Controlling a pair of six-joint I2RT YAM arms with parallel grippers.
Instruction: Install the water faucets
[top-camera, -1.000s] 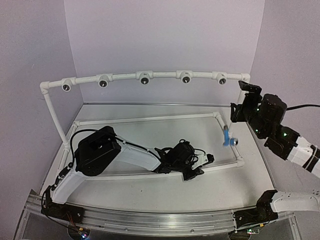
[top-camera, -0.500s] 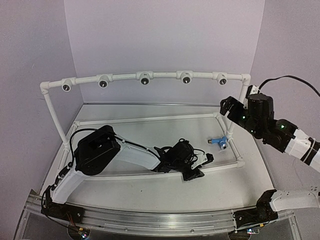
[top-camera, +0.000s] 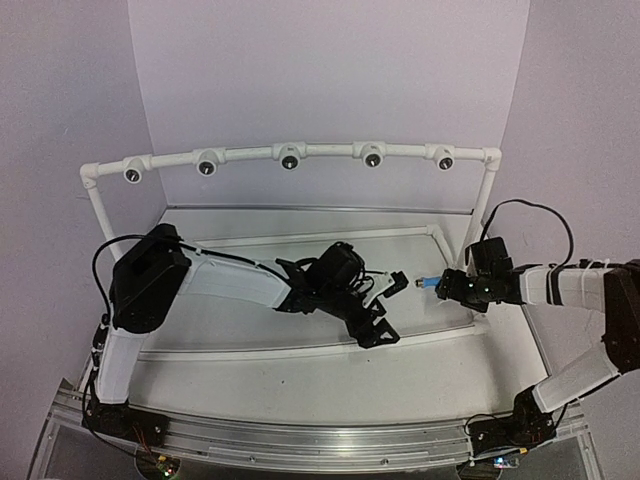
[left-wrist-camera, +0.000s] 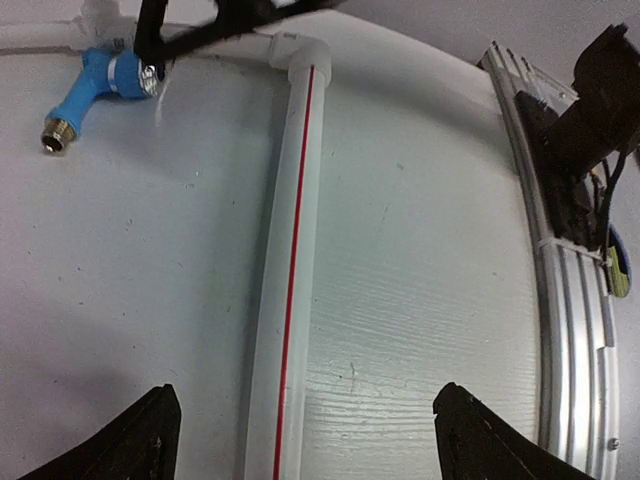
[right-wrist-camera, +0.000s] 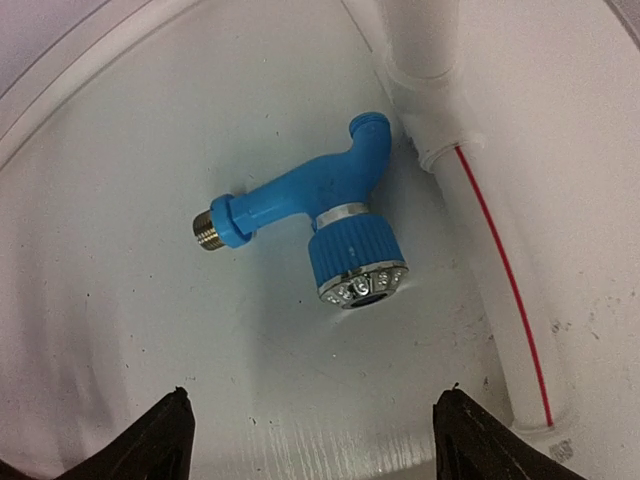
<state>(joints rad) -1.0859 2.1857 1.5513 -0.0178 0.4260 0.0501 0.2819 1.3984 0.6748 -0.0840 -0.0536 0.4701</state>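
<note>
Step in hand: pickup of the water faucet (right-wrist-camera: 320, 210). None is installed yet. All five tee fittings (top-camera: 290, 158) on the overhead pipe rail (top-camera: 250, 153) at the far side show open dark sockets.

Faucet position: it lies on its side on the white table (top-camera: 300, 380), at the right, inside the floor pipe frame (right-wrist-camera: 490, 290) near its far right corner. The spout end sits just beside a pipe fitting; I cannot tell whether they touch. The brass threaded end points away from the pipe and the ribbed knob faces up toward my right wrist camera.

My right gripper (right-wrist-camera: 315, 440) hangs over the faucet, jaws spread and nothing between them. The faucet lies ahead of the fingertips, not in the gap.

My left gripper (left-wrist-camera: 305, 440) is also spread and empty, low over the table left of the faucet, with a run of the red-striped pipe under it.

Next move, as I judge it: bring the right jaws forward and down to straddle the blue body, then pinch it behind the collar so the thread stays free. The pipe is close beside it, so one finger has little room.
</note>
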